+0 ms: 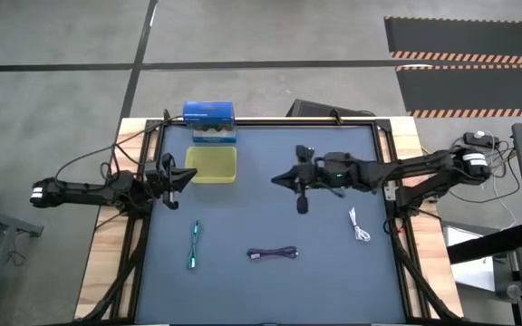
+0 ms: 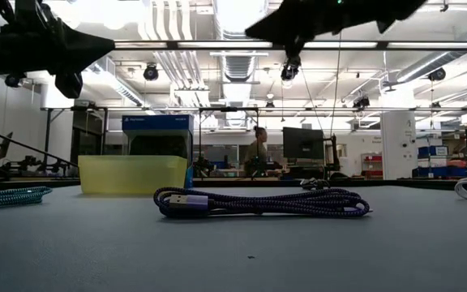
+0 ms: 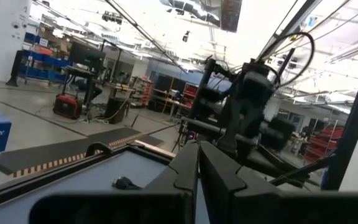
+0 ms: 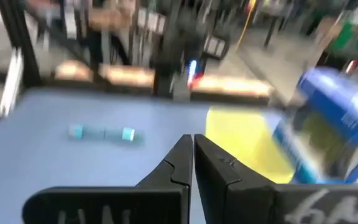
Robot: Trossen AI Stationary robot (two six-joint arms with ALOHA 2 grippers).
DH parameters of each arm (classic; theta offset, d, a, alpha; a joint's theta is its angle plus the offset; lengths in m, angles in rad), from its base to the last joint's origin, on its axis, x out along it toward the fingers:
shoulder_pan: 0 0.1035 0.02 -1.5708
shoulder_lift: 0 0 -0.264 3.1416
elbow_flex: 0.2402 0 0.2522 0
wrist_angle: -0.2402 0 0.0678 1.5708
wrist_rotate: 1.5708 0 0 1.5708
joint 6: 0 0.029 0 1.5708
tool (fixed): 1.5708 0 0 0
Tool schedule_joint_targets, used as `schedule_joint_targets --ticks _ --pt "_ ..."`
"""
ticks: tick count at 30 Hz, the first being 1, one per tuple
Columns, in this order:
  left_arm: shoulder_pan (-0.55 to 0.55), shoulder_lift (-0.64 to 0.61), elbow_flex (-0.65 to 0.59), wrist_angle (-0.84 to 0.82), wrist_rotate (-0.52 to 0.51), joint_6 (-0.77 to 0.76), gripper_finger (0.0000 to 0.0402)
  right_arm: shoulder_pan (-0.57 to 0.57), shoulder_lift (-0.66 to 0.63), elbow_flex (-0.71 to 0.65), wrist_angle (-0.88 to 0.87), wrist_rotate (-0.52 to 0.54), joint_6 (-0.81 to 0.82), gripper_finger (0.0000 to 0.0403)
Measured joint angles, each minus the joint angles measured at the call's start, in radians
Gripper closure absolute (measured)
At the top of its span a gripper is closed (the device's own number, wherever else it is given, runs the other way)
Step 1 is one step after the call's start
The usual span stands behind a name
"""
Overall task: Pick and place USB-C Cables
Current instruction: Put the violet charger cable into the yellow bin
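We hold our right claw (image 1: pixel 285 179) pressed together above the desk (image 1: pixel 333 272), a black cable (image 1: pixel 303 201) lying under it. Teal (image 1: pixel 194 245), purple (image 1: pixel 273 254) and white (image 1: pixel 359 225) cables lie beyond it, and the yellow bin (image 1: pixel 212 165) beside our shut, empty left claw (image 1: pixel 187 176) looks empty, so nearly everything remains.

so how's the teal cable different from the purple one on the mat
The teal cable lies along the near-far line, left of centre; the purple cable lies crosswise, near the middle. The teal one sits nearer the yellow bin and the left gripper. Both are braided, bundled, flat on the mat, and untouched by either gripper.
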Motion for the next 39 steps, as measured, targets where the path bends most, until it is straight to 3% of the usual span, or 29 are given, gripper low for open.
schedule_joint_targets --ticks 18,28,39 --pt "0.000 -0.002 0.004 0.001 -0.002 0.002 0.0402 0.209 0.309 0.585 -0.950 0.002 0.147 0.0394" --pt "0.000 0.026 0.002 0.000 -0.002 0.108 0.0402 0.303 0.470 0.800 -1.265 0.003 0.367 0.0394" --pt "0.000 0.031 0.002 0.001 -0.002 0.105 0.0402 0.341 0.700 1.121 -1.526 0.005 0.422 0.0394"
